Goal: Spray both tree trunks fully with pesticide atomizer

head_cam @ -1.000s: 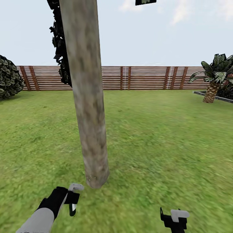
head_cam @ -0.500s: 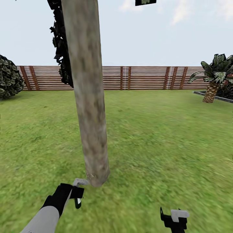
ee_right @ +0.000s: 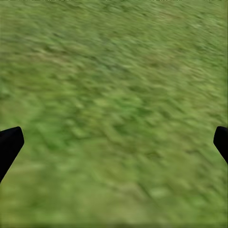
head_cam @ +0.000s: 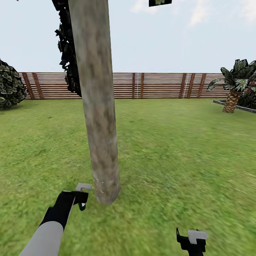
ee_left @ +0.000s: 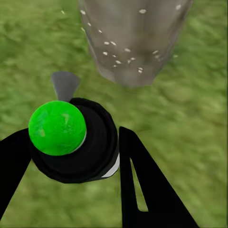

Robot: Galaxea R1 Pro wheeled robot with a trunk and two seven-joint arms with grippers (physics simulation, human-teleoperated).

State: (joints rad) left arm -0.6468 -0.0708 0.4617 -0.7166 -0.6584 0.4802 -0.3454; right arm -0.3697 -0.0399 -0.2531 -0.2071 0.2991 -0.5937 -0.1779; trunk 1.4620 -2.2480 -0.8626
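Observation:
A tall tree trunk (head_cam: 101, 117), mottled grey-beige, rises from the grass just ahead of me. My left gripper (head_cam: 79, 199) is shut on the pesticide atomizer (head_cam: 84, 187), whose grey nozzle sits close beside the trunk's base. In the left wrist view the atomizer (ee_left: 71, 137) shows a green cap on a black body between my black fingers (ee_left: 142, 185). Its nozzle points toward the tree trunk (ee_left: 135, 38). Fine white pesticide specks (ee_left: 116, 54) dot the bark near the base. My right gripper (head_cam: 192, 241) hangs low over the grass, and the right wrist view shows it (ee_right: 114, 142) open and holding nothing.
A brown slat fence (head_cam: 160, 85) closes the lawn's far side. A dark conifer (head_cam: 69, 53) stands behind the trunk, a round shrub (head_cam: 10, 85) at far left, a short palm (head_cam: 233, 96) by a grey kerb at far right. Open grass (head_cam: 177, 153) lies right of the trunk.
My left gripper has carried the atomizer forward and up, bringing its nozzle closer to the trunk's base. The right arm has stayed put.

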